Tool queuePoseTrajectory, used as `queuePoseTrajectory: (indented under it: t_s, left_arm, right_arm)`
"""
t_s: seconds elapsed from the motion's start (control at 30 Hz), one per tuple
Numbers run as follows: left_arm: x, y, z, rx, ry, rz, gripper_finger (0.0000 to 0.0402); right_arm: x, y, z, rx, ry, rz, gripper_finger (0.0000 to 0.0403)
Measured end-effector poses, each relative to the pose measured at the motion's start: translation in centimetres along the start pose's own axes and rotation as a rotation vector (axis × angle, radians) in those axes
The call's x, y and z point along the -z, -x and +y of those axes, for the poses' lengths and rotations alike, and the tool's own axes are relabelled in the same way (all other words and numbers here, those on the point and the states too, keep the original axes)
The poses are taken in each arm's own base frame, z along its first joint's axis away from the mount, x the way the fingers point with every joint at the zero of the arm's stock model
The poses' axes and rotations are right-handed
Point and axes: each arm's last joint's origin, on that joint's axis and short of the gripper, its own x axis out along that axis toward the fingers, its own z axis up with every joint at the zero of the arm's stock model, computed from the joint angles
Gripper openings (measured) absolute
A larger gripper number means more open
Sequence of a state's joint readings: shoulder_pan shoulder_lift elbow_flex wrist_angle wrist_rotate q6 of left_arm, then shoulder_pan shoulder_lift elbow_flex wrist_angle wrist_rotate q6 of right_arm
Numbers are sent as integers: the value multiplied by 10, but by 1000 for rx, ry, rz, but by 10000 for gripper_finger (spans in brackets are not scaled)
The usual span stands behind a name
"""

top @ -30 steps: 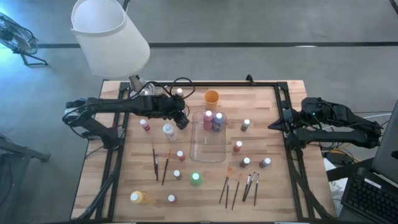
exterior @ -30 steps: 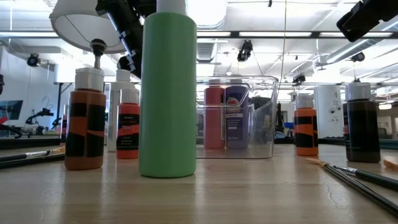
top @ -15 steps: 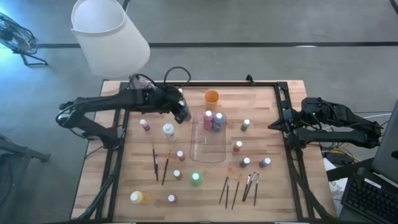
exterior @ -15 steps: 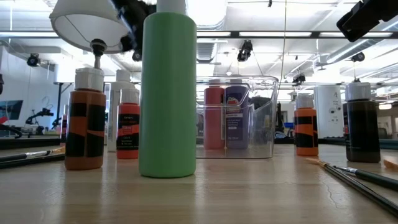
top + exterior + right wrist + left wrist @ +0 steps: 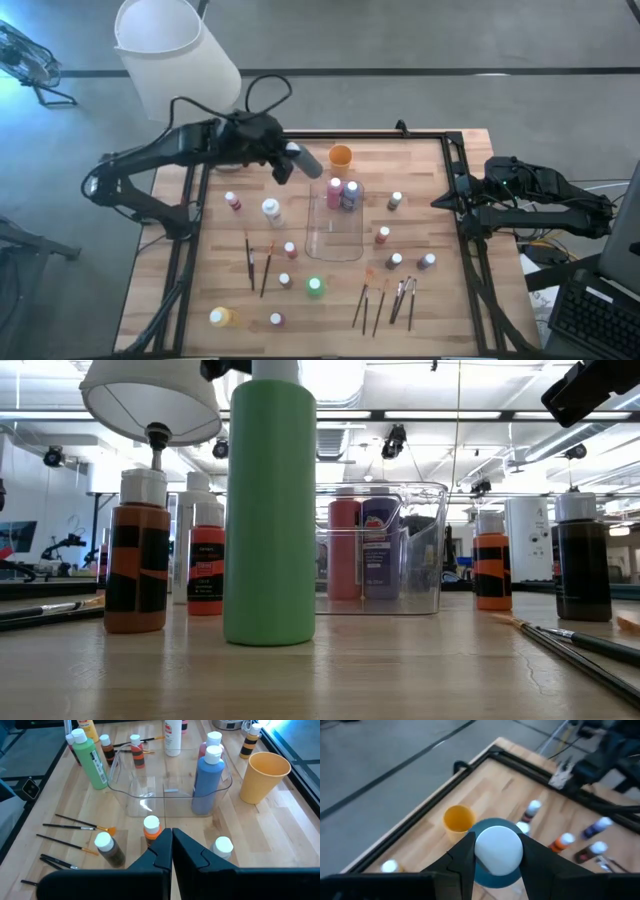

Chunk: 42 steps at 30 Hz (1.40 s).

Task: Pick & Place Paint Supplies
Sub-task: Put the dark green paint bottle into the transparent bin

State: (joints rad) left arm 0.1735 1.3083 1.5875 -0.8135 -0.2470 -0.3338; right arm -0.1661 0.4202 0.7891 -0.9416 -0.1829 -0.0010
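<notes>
Lifted clear of the table now, my left gripper (image 5: 495, 857) clamps a white-capped bottle (image 5: 496, 851) near the cup (image 5: 340, 156); right gripper (image 5: 171, 842) waits, fingers together.

Blue bottle (image 5: 206, 782) inside clear tray (image 5: 150, 802)

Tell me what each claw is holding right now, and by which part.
The left claw holds a blue paint bottle above the table's far side, its fingers clamping the sides just below the white cap. The right claw is shut and holds nothing.
</notes>
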Motion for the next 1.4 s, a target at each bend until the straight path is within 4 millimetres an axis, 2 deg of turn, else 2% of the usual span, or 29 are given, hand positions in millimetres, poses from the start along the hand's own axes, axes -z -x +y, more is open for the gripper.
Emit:
queuePoseTrajectory:
  t_s: [0.17,0.43,0.9,1.4]
  left_arm:
    - [7,-4,-9,108,-29,37,127]
    - [26,-20,-23,160,-58,46,127]
    - [56,-54,-22,142,-112,94,127]
    - [69,-86,-28,123,-211,166,127]
  right_arm:
    - [0,0,0,0,0,0,8]
    - [0,0,0,0,0,0,8]
    - [0,0,0,0,0,0,8]
    - [0,0,0,0,0,0,8]
